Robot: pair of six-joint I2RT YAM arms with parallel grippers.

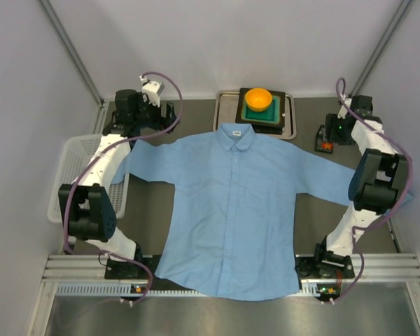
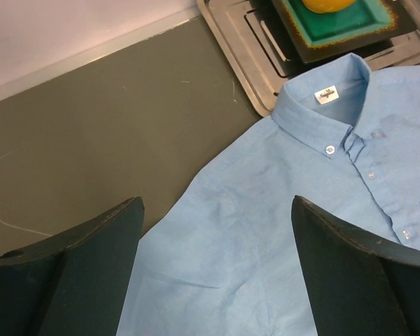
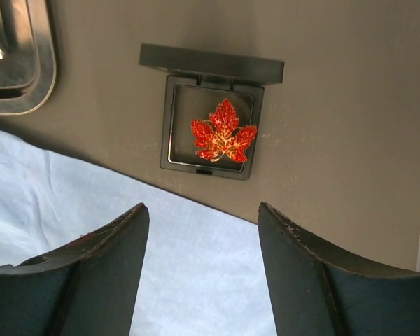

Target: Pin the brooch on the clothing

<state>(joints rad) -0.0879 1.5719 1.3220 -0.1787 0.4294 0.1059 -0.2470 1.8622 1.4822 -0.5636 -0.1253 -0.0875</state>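
Observation:
The clothing, a light blue shirt (image 1: 231,203), lies spread flat in the middle of the table, collar at the far end. The brooch (image 3: 223,131), a red-orange leaf pin, lies in a small open black box (image 3: 175,143) on the table beyond the shirt's sleeve (image 3: 91,231); it shows as a red speck in the top view (image 1: 325,146). My right gripper (image 3: 203,210) is open and empty above the sleeve edge, just short of the box. My left gripper (image 2: 217,204) is open and empty high above the bare table, left of the tray.
An orange bowl (image 1: 258,99) sits on a green plate on a metal tray (image 1: 227,105) just behind the collar. A white basket (image 1: 70,175) stands at the left table edge. The tray's corner shows in the right wrist view (image 3: 28,77).

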